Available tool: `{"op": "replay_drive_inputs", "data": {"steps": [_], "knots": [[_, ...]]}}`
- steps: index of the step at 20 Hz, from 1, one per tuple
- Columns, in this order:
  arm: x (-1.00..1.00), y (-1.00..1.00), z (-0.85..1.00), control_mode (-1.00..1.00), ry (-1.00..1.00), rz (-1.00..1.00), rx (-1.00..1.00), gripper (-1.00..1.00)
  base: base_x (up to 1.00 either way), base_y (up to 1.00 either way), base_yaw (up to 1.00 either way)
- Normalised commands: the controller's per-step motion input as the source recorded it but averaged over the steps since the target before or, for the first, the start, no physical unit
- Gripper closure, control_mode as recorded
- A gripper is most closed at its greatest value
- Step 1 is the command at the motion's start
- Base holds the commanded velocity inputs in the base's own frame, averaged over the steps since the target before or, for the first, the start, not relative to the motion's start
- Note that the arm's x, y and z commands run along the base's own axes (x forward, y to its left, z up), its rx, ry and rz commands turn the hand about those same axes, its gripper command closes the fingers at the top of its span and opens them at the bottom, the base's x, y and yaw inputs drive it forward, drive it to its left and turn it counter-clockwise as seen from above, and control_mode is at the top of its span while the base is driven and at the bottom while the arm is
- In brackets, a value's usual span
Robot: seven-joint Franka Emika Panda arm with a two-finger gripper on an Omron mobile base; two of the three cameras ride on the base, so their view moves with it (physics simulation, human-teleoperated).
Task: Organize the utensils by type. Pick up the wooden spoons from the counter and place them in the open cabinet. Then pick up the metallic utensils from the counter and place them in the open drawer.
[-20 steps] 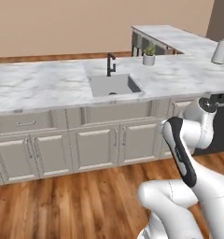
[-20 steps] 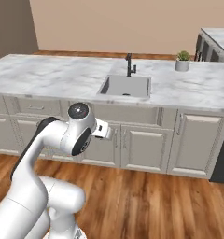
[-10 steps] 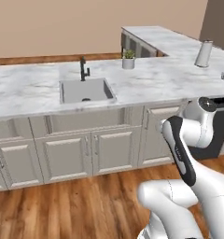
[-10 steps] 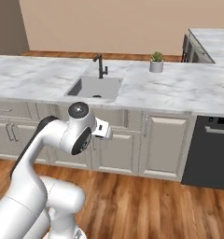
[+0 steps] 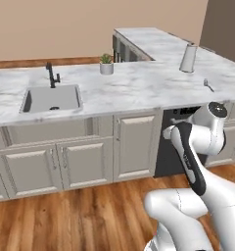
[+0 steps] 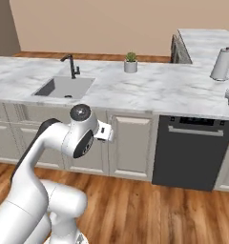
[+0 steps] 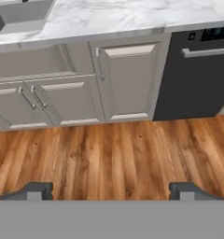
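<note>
Still far off — a slim grey steel fork (image 6: 227,96) lay on the white marble counter (image 6: 150,90) at two o'clock, handle toward the robot; the dark two-finger gripper (image 7: 111,190), jaws spread wide, faced the floor.

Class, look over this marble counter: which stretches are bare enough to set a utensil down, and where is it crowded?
The counter is widest bare between the potted plant and the paper towel roll. Another free strip runs from the sink to the plant. Tightest is the right end, where a small grey fork lies near the paper towel roll, and around the faucet.
</note>
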Motion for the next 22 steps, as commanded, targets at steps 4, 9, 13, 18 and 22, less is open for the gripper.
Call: {"op": "replay_drive_inputs", "data": {"steps": [4,9,13,18,22], "knots": [[0.00,0.00,0.00,1.00,0.00,0.00,0.00,-1.00,0.26,-0.91,0.00],[0.00,0.00,0.00,1.00,0.00,0.00,0.00,-1.00,0.28,-0.89,0.00],[0.00,0.00,0.00,1.00,0.00,0.00,0.00,-1.00,0.31,-0.85,0.00],[0.00,0.00,0.00,1.00,0.00,0.00,0.00,-1.00,0.33,-0.82,0.00],[0.00,0.00,0.00,1.00,0.00,0.00,0.00,-1.00,0.47,-0.70,0.00]]}}
